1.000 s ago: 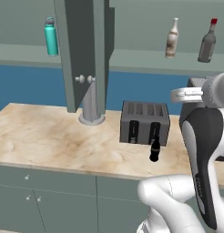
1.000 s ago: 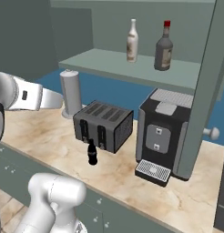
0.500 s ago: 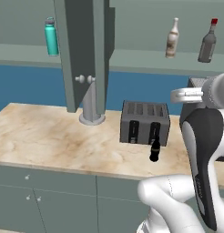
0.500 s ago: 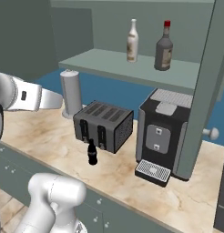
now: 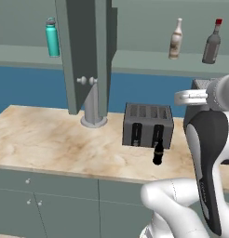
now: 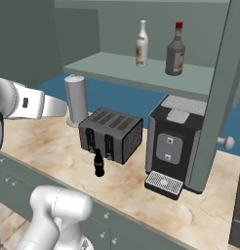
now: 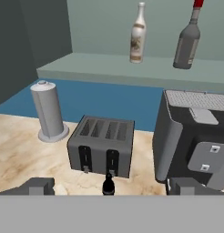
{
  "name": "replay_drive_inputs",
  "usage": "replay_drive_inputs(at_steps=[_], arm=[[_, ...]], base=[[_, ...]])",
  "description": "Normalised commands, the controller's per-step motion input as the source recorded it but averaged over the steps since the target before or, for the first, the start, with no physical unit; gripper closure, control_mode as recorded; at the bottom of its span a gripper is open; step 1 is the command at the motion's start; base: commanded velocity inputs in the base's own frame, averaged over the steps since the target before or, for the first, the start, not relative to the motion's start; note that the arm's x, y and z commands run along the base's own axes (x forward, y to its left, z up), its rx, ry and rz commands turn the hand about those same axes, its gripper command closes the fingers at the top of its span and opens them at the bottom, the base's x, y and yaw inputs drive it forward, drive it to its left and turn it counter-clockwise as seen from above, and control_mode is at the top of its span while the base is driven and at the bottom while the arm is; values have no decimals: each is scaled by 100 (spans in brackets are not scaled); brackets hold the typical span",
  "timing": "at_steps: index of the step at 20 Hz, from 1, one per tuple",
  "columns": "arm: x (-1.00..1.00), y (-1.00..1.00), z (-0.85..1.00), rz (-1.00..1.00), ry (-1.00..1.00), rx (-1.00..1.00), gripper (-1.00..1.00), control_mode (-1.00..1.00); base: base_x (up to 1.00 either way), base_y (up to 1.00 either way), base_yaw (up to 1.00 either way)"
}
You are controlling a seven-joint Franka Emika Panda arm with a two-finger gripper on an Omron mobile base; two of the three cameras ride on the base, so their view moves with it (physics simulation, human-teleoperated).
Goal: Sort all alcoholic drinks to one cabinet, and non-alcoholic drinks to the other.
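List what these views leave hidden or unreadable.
- Black bottle: its lower part is cut off at the bottom of the hand view.
- Cream bottle and red-capped bottle: labels too small to read.
- Teal flask: left base view; cabinet door hides the shelf beside it.

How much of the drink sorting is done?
Mostly done: the cream bottle and red-capped bottle share the right cabinet shelf, and the teal flask stands in the left one. Nothing is in the open gripper. Left: the small black bottle on the counter.
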Motion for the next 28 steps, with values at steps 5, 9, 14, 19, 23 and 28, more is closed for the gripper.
replay_drive_inputs(at_steps=[5, 9, 14, 19, 23, 28], arm=[[0, 0, 0, 0, 0, 0, -100, 100], [-1, -3, -4, 0, 0, 0, -100, -100], [-6, -7, -19, 0, 0, 0, -100, -100], [-7, -7, -29, 0, 1, 0, -100, -100], [-2, -1, -32, 0, 10, 0, -100, -100], [0, 0, -40, 0, 18, 0, -100, -100]], base=[[0, -6, 0], [0, -1, 0], [0, 0, 0], [0, 0, 0], [0, 0, 0], [0, 0, 0]])
